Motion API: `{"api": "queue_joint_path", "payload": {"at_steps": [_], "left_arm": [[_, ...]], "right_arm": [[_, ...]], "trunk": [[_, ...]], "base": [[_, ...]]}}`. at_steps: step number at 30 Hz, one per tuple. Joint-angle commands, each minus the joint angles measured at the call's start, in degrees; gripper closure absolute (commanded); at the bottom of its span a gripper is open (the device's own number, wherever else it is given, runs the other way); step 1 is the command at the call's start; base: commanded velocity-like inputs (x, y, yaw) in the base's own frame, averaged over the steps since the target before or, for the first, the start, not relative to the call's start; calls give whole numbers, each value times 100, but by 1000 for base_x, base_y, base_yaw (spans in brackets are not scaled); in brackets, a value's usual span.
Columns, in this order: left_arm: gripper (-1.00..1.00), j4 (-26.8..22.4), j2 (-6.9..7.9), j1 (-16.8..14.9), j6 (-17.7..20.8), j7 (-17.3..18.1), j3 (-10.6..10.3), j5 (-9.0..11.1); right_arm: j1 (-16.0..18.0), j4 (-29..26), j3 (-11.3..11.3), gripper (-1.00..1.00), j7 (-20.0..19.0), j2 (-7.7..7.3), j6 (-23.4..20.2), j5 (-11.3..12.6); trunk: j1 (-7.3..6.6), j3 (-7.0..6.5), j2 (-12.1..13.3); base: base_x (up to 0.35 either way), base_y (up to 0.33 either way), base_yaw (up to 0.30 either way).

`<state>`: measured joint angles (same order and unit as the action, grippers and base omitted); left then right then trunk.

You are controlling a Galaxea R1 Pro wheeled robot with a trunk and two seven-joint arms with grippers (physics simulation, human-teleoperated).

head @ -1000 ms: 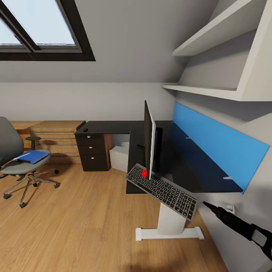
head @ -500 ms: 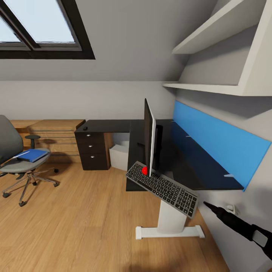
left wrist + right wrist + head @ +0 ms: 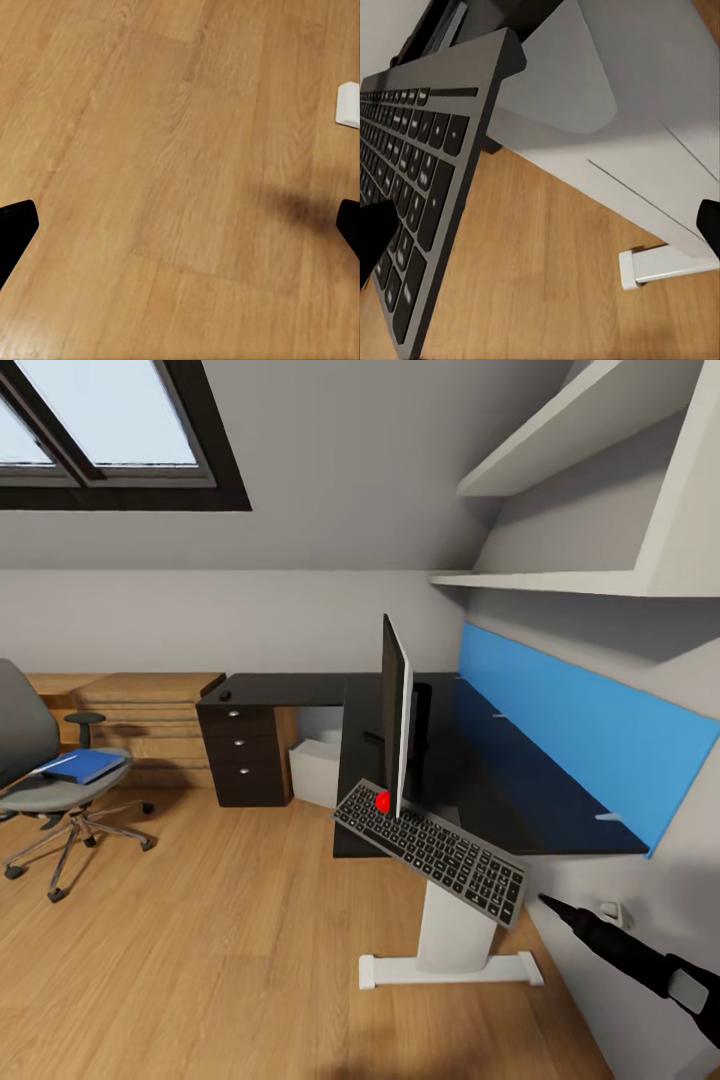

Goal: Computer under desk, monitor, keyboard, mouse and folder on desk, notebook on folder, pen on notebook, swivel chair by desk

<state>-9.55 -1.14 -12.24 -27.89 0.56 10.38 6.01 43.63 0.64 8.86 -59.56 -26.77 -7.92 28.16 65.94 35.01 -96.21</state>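
- While the whole head view has shifted slightly since a second ago, suggesting camera motion, the keyboard (image 3: 432,852) sits a little higher, tilted, overhanging the surface (image 3: 470,780) edge beside the monitor (image 3: 395,715).
- Right fingers (image 3: 370,234) spread wide near the keyboard's end; whether they touch it cannot be told. Left fingers (image 3: 15,229) spread wide over bare floor (image 3: 180,180).
- Folder (image 3: 82,766) remains on the chair (image 3: 45,780); placement appears unfinished.
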Motion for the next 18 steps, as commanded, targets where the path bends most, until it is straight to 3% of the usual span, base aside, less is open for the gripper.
{"api": "queue_joint_path", "payload": {"at_steps": [1, 7, 18], "left_arm": [[-100, 2, -1, -4, -19, 6, -18, 59], [-100, 1, -1, -3, -28, 6, -20, 59], [-100, -1, -1, 0, -31, 10, -27, 59]], "right_arm": [[6, 7, 48, -100, -23, -2, -60, -5], [6, 7, 46, -100, -107, -3, -60, -7], [6, 0, 38, -100, -609, 11, -60, -55]], "trunk": [[22, 24, -44], [44, 42, -85], [44, 42, -85]], "base": [[0, 0, 0], [0, 0, 0], [0, 0, 0]]}}
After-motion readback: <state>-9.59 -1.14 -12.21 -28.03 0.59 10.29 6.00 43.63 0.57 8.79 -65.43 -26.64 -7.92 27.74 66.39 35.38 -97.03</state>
